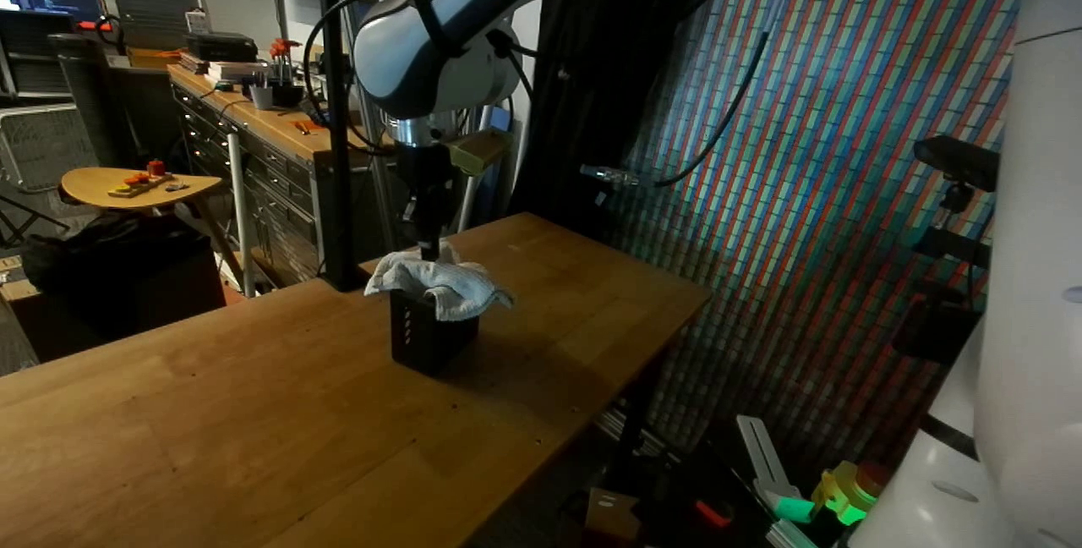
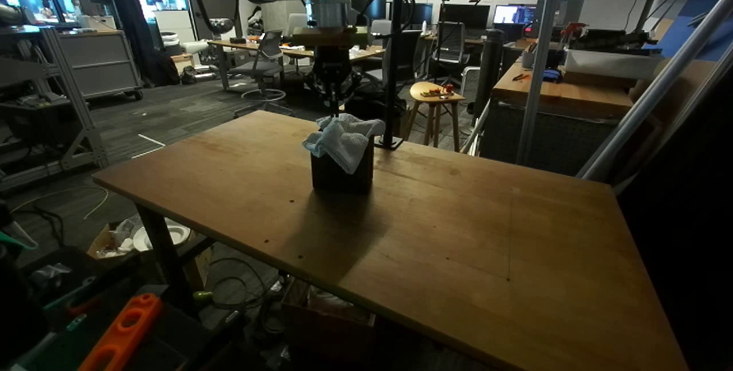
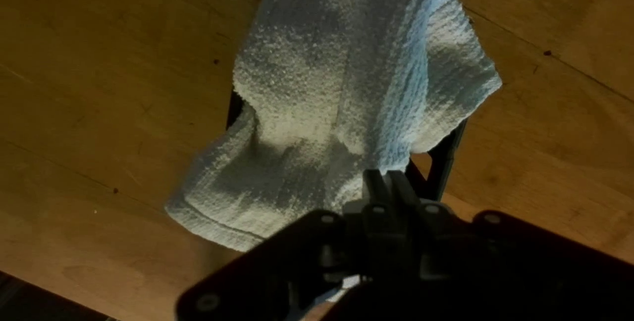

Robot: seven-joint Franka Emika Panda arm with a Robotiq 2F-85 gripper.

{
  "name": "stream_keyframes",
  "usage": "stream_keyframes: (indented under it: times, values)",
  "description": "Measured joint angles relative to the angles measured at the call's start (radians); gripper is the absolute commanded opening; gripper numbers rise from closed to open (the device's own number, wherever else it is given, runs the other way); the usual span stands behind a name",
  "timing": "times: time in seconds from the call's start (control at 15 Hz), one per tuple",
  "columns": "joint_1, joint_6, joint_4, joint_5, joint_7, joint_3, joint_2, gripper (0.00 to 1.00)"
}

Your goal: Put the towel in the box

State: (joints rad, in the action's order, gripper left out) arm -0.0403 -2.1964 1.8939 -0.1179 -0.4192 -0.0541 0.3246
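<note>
A pale blue-white towel (image 1: pixel 461 287) lies crumpled over the top of a small black box (image 1: pixel 429 341) standing on the wooden table. Its edges hang outside the box rim in both exterior views, where towel (image 2: pixel 346 141) and box (image 2: pixel 342 179) show near the table's far edge. My gripper (image 1: pixel 429 250) points straight down at the towel's top. In the wrist view the fingers (image 3: pixel 385 175) are nearly together, with a thin strip of towel (image 3: pixel 317 88) between the tips and a ridge of cloth running to them. The towel hides most of the box opening; a rim corner (image 3: pixel 442 165) shows.
The wooden table (image 1: pixel 254 413) carries the box. A black upright post (image 2: pixel 395 73) stands at the table edge close behind the box. A side bench with drawers (image 1: pixel 270 159) and a small stool (image 1: pixel 139 184) stand beyond the table.
</note>
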Motion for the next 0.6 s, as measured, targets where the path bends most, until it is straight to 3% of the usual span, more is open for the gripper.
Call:
stream_keyframes:
  times: [0.6]
  values:
    - [-0.015,-0.062,-0.001,0.001,-0.01,0.014,0.069,0.09]
